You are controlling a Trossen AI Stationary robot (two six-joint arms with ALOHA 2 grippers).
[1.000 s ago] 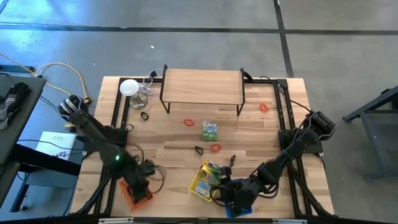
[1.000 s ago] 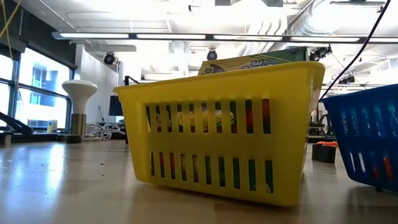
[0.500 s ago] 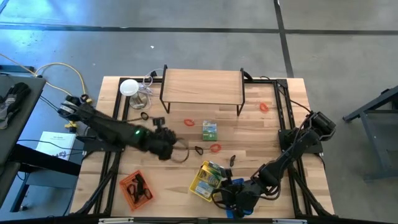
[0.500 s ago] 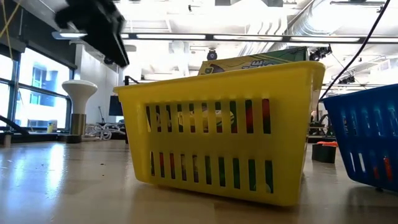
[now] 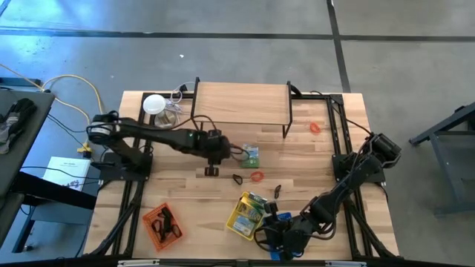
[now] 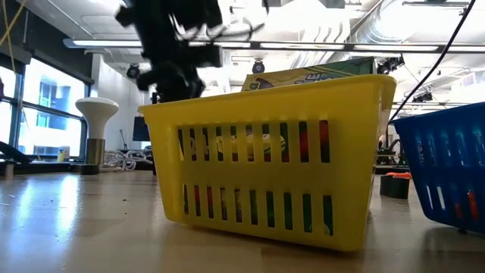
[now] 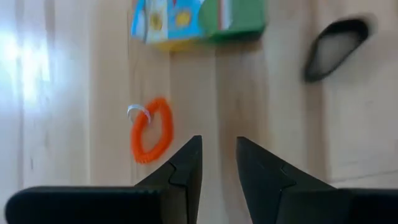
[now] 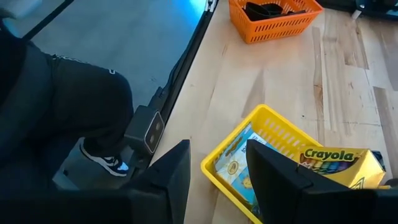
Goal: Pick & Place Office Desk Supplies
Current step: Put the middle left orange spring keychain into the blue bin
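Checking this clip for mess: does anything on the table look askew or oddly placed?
The Crayola box sticks up tilted out of the yellow basket, above its rim. Orange loops and black clips lie scattered loose on the table.

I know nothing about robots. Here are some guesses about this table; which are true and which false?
1. The left gripper holds an orange loop. False: its fingers are empty, the loop lies on the table beside them.
2. A crayon box sits in the yellow basket. True.
3. The orange basket is empty. False: dark clips lie in it.
4. The green packet lies on the table, in front of the wooden shelf. True.
5. The right gripper is over the shelf. False: it is near the yellow basket.
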